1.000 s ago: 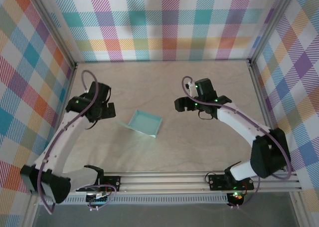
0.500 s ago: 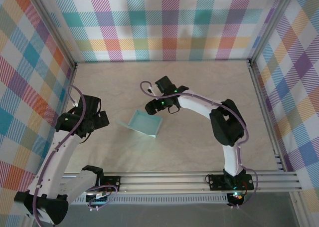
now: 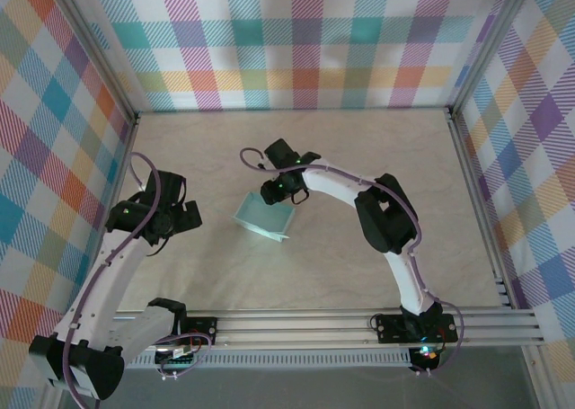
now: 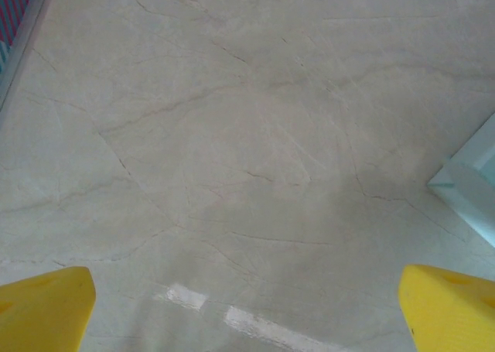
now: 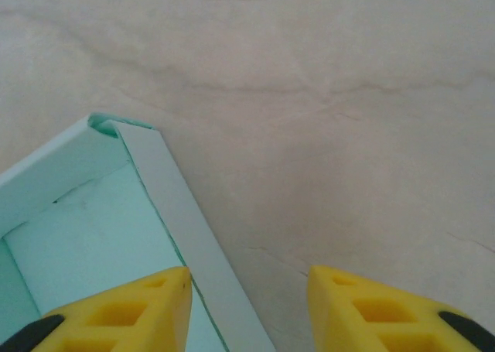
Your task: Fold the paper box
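On the middle of the table [image 3: 359,148], the right end effector [image 5: 249,298] had swung in and half-closed astride one wall of the paper box [image 3: 264,218], apparently readying a pinch, while the left end effector [image 4: 247,309] hovered beside it, wide open and empty.

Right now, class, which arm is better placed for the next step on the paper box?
Right. The right fingers straddle one wall of the paper box; the left fingers hang open beside it, apart.
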Robot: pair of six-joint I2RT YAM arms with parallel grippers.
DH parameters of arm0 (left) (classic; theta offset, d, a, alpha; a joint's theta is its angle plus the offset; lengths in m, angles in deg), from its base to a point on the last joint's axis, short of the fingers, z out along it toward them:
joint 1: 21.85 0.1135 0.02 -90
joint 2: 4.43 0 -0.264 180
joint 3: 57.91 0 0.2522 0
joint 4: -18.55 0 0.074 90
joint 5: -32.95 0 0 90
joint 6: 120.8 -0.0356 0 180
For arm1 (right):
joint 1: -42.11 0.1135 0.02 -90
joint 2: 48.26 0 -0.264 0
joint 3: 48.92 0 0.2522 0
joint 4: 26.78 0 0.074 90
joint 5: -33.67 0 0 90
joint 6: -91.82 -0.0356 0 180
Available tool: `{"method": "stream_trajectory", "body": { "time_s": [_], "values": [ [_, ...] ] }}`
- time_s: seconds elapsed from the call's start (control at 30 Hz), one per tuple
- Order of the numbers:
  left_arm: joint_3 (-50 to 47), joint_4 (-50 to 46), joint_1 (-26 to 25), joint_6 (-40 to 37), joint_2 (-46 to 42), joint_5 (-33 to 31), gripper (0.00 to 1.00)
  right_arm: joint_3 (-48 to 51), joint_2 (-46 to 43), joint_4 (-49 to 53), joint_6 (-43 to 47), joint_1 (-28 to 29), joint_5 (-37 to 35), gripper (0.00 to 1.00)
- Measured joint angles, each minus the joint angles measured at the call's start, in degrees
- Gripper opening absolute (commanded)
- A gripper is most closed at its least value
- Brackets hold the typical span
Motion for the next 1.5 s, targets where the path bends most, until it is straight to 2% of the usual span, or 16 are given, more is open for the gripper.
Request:
{"method": "stream_trajectory", "body": {
  "time_s": [0.2, 0.4, 0.67, 0.87, 1.1, 1.2, 1.37, 1.5],
  "values": [
    [-0.63, 2.03, 0.0, -0.2, 1.22, 2.19, 1.0, 3.5, -2.32, -0.46, -7.28, -1.42, -6.01, 0.44],
    [-2.62, 4.9, 0.0, 0.07, 2.99, 5.53, 1.0, 13.25, -9.01, -0.98, -13.64, -3.89, -11.93, 0.45],
    [-4.98, 11.98, -0.02, 2.34, 7.76, 13.81, 1.0, 23.41, -18.4, -2.21, -19.71, -5.55, -16.52, 0.49],
    [-6.49, 18.45, -1.77, 4.7, 12.57, 17.7, 1.0, 30.36, -25.0, -7.13, -18.67, -6.36, -15.78, 0.65],
    [-7.04, 27.8, -3.56, 6.78, 22.27, 21.0, 0.93, 31.63, -28.3, -12.17, -14.62, -9.57, -12.96, 0.68],
    [-5.51, 31.54, -3.58, 6.91, 28.17, 23.1, 0.93, 33.64, -30.32, -13.97, -14.34, -11.34, -11.1, 0.69],
    [3.23, 34.34, -4.28, 6.58, 39.36, 26.82, 0.94, 38.95, -34.53, -15.8, -14.49, -13.86, -8.24, 0.69],
    [13.03, 34.25, -7.48, 5.4, 47.08, 29.03, 0.94, 42.77, -38.05, -16.09, -14.47, -15.87, -6.29, 0.69]
  ]
}}
